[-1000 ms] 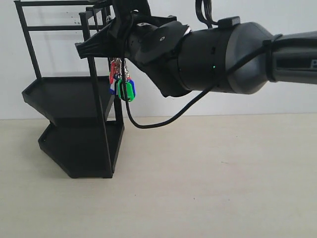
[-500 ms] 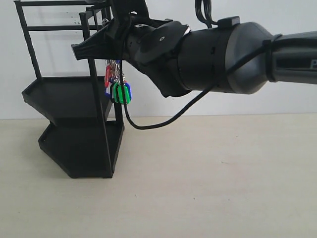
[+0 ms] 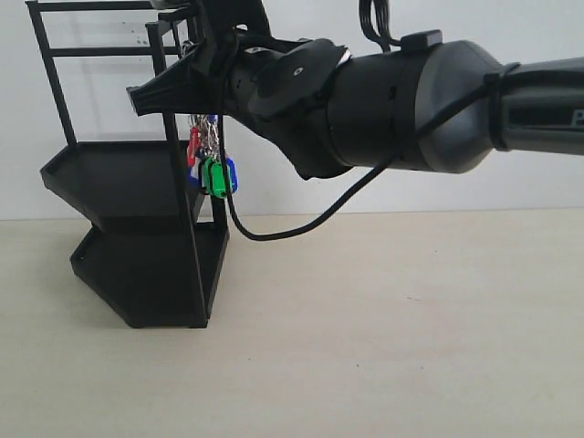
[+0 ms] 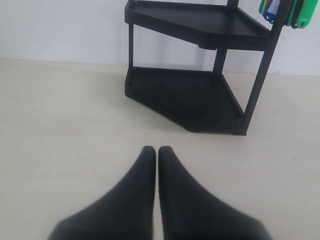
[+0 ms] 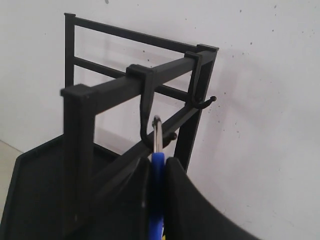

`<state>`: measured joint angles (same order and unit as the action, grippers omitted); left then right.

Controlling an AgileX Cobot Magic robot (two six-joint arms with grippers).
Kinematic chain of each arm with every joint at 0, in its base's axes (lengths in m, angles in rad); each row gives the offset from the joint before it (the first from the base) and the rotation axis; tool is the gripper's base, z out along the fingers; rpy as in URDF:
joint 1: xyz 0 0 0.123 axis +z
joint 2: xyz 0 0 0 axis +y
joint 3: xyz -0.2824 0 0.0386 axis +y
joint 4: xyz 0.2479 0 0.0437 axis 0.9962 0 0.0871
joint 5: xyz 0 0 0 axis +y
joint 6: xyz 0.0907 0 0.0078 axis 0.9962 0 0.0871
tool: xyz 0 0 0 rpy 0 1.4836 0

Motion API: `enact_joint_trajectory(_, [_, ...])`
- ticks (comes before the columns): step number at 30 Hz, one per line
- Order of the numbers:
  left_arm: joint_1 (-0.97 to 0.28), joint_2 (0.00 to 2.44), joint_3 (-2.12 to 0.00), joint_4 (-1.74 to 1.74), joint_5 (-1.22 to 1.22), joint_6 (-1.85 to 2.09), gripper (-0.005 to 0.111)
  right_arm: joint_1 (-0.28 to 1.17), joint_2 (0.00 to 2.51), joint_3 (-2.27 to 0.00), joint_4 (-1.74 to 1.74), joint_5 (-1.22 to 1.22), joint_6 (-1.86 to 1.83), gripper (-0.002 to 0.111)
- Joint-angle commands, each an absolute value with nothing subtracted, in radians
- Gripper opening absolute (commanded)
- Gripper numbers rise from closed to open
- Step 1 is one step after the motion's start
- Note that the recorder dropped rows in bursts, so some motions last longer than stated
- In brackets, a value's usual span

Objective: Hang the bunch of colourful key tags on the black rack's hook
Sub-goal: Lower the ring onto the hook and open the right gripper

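right tool (image 3: 137, 95) eased left, colourful key tag bunch (image 3: 212, 173) carried left, now overlapping the black rack (image 3: 119, 182) post

The black right gripper (image 5: 157, 161) is pinching a blue plastic loop (image 5: 158, 200) between its fingers. The loop's silver metal ring (image 5: 157, 131) is touching the bend of a curved black hook (image 5: 145, 115), which is hanging from the tall black metal rack (image 5: 78, 150).

Pale tabletop (image 3: 383, 347), white wall (image 3: 511, 192)

Bulky black arm (image 3: 411, 100), looping cable (image 3: 274, 234), tapered left gripper (image 4: 156, 149).
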<state>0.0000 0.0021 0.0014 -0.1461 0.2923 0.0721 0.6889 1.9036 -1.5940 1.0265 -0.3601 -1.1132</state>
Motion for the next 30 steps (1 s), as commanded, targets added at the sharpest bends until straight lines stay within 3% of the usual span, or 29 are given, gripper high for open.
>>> enact_joint_trajectory(1, [-0.001, 0.0, 0.0, -0.141, 0.284, 0.075, 0.004, 0.688, 1.896, -1.608, 1.011, -0.385, -1.108, 0.024])
enact_joint_trajectory(4, [-0.001, 0.0, 0.0, -0.141, 0.284, 0.075, 0.004, 0.688, 1.896, -1.608, 1.011, -0.387, -1.108, 0.06])
enact_joint_trajectory(5, [-0.001, 0.0, 0.0, -0.141, 0.284, 0.075, 0.004, 0.688, 1.896, -1.608, 1.011, -0.394, -1.108, 0.063])
enact_joint_trajectory(12, [-0.001, 0.0, 0.0, -0.141, 0.284, 0.075, 0.004, 0.688, 1.896, -1.606, 1.045, -0.415, -1.108, 0.049])
enact_joint_trajectory(22, [-0.001, 0.0, 0.0, -0.141, 0.284, 0.075, 0.004, 0.69, 1.871, -1.595, 1.141, -0.465, -1.18, 0.049])
enact_joint_trajectory(30, [-0.001, 0.0, 0.0, -0.141, 0.284, 0.075, 0.004, 0.69, 1.761, -1.458, 1.139, -0.495, -1.205, 0.049])
